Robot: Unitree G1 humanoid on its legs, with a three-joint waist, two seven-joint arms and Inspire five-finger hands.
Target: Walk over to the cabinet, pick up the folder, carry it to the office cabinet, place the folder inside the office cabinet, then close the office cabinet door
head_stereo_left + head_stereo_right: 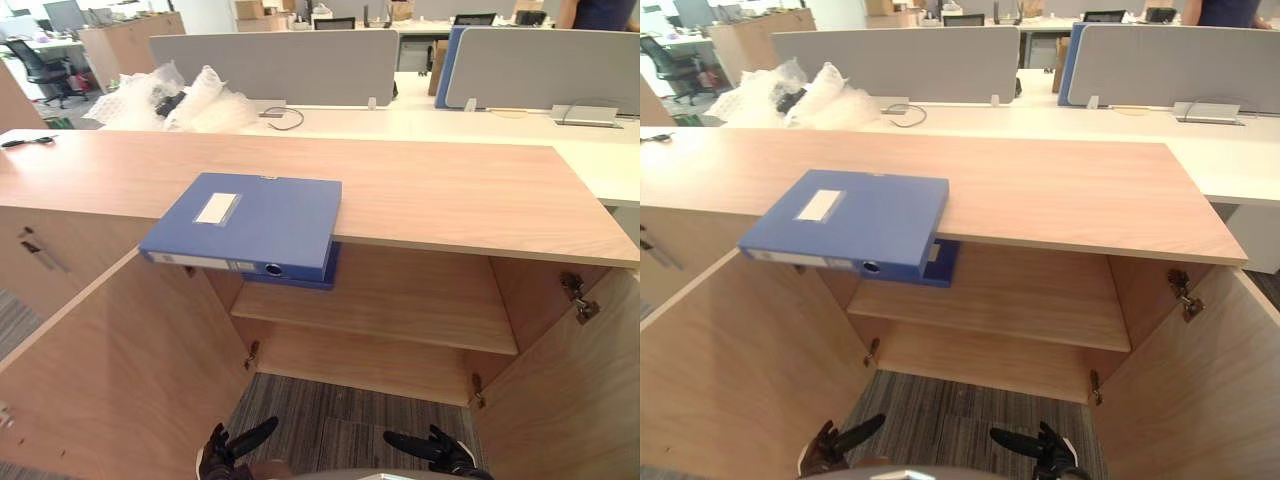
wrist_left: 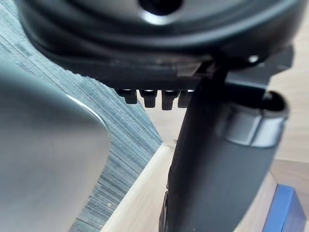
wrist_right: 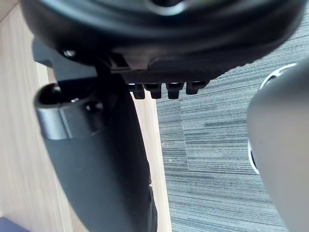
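A blue folder (image 1: 250,225) is laid flat on top of the wooden office cabinet (image 1: 450,195), overhanging its front edge above the open doors (image 1: 130,380). The left hand (image 1: 232,448) and right hand (image 1: 432,450) are held low, fingers relaxed and empty.

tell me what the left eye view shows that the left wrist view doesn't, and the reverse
Left eye view: the blue box-file folder whole on the light wooden cabinet top, overhanging its front edge; the open cabinet's shelf; the right hand, low and open. Left wrist view: a close look along the left hand, thumb out, fingers holding nothing. Both: the left hand, grey striped carpet, pale wood, and a blue corner, probably the folder.
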